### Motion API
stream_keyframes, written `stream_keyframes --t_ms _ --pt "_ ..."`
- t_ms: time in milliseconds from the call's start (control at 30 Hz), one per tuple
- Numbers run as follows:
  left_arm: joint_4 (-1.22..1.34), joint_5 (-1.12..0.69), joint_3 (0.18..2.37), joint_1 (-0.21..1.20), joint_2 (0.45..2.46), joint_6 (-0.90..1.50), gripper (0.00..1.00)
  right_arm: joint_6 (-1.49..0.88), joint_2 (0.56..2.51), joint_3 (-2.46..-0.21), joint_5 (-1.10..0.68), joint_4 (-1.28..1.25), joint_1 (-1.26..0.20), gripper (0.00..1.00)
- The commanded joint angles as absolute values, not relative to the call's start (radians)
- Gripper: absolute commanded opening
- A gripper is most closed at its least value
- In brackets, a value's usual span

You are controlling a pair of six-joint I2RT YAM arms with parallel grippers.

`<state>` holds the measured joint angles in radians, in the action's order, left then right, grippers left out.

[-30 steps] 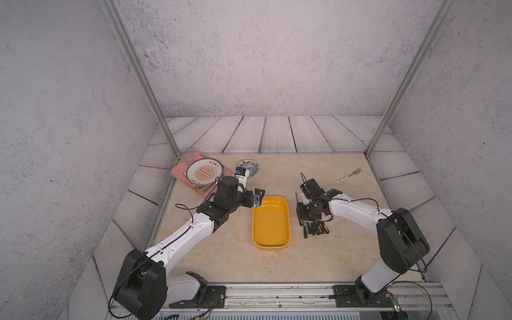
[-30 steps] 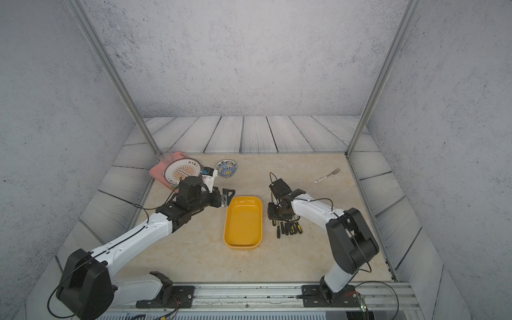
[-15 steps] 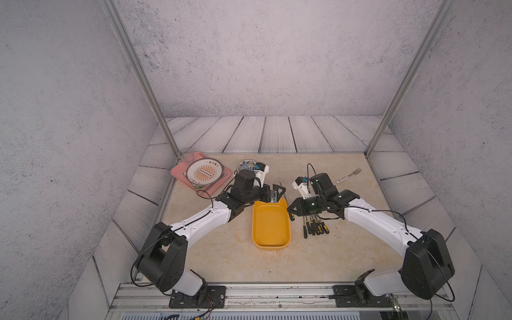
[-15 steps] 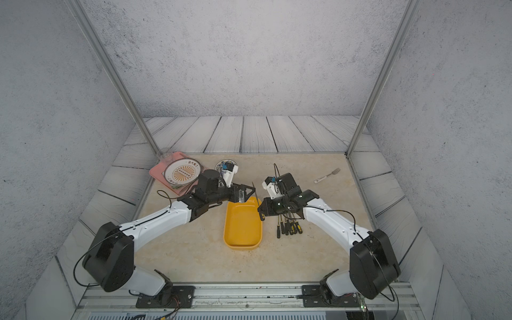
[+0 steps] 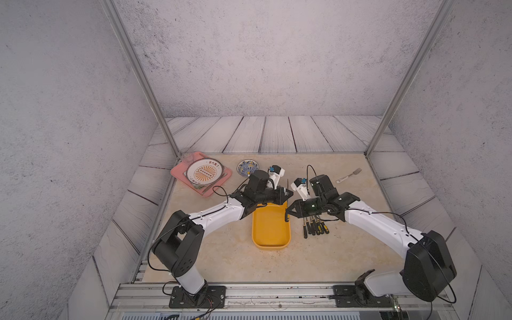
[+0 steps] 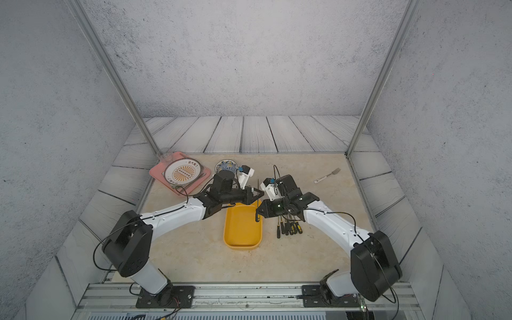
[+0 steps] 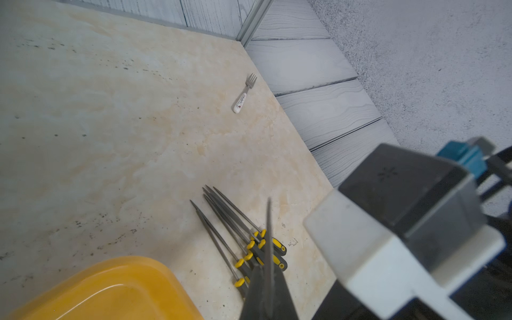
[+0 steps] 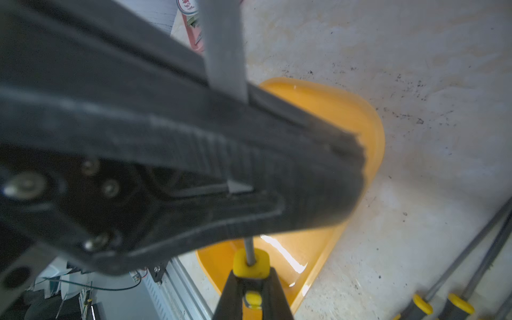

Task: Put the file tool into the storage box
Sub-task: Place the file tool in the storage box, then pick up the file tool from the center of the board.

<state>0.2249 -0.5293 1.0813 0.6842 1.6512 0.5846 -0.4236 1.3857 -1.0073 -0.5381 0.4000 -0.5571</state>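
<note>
Tabletop (image 5: pixel 221 257), storage box (image 5: pixel 270 232) beneath file tool (image 5: pixel 288 183), both end effectors (image 5: pixel 289 193) (image 5: pixel 288 214) clamped on it

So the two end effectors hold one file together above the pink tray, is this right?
No, only the place is wrong. The left end effector and the right end effector do hold one file together, but above the yellow box, not the pink tray. Both top views show it.

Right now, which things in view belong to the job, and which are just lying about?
Job: file tool, held by left gripper and right gripper; storage box; loose files.
Lying about: fork, pink tray, plate, blue dish.
</note>
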Motion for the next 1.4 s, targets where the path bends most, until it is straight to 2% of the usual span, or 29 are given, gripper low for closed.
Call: stream_keyframes --t_ms 0,100,133,200,300,500,533,567,600,833,867,900,1000,1233,1367 --pt "0.14 -0.484 1.032 0.655 1.631 0.534 0.0 -0.405 1.349 -1.022 -0.52 0.435 -0.555 0.0" --pt "0.123 -0.48 0.968 0.655 1.607 0.53 0.0 -0.411 1.34 -1.023 -0.469 0.448 -0.554 0.29" --pt "0.122 -0.481 0.95 0.655 1.605 0.531 0.0 -0.412 1.338 -1.024 -0.442 0.457 -0.554 0.34" --pt "0.124 -0.479 0.908 0.654 1.609 0.54 0.0 -0.411 1.338 -1.03 -0.385 0.481 -0.553 0.39" --pt "0.149 -0.468 0.867 0.661 1.633 0.557 0.0 -0.413 1.341 -1.038 -0.296 0.518 -0.553 0.42" --pt "0.149 -0.466 0.906 0.676 1.716 0.568 0.0 -0.418 1.383 -1.038 -0.182 0.594 -0.553 0.43" --pt "0.143 -0.462 0.916 0.676 1.725 0.569 0.04 -0.419 1.392 -1.033 -0.18 0.6 -0.552 0.43" --pt "0.139 -0.459 0.925 0.676 1.736 0.572 0.18 -0.422 1.407 -1.022 -0.18 0.607 -0.551 0.43" --pt "0.135 -0.459 0.934 0.676 1.746 0.573 0.24 -0.426 1.423 -1.012 -0.179 0.614 -0.551 0.43" --pt "0.122 -0.448 0.963 0.675 1.777 0.571 0.37 -0.422 1.521 -0.932 -0.17 0.634 -0.552 0.42" --pt "0.114 -0.447 0.97 0.675 1.778 0.571 0.45 -0.418 1.529 -0.925 -0.167 0.631 -0.552 0.41" --pt "0.109 -0.447 0.974 0.675 1.777 0.568 0.48 -0.415 1.538 -0.922 -0.167 0.63 -0.552 0.41" --pt "0.103 -0.435 0.979 0.676 1.769 0.563 0.52 -0.408 1.57 -0.925 -0.175 0.626 -0.552 0.4" --pt "0.098 -0.41 0.973 0.675 1.742 0.546 0.52 -0.406 1.643 -0.917 -0.175 0.601 -0.552 0.38" --pt "0.096 -0.412 0.976 0.675 1.733 0.539 0.52 -0.408 1.701 -0.918 -0.163 0.584 -0.554 0.3"
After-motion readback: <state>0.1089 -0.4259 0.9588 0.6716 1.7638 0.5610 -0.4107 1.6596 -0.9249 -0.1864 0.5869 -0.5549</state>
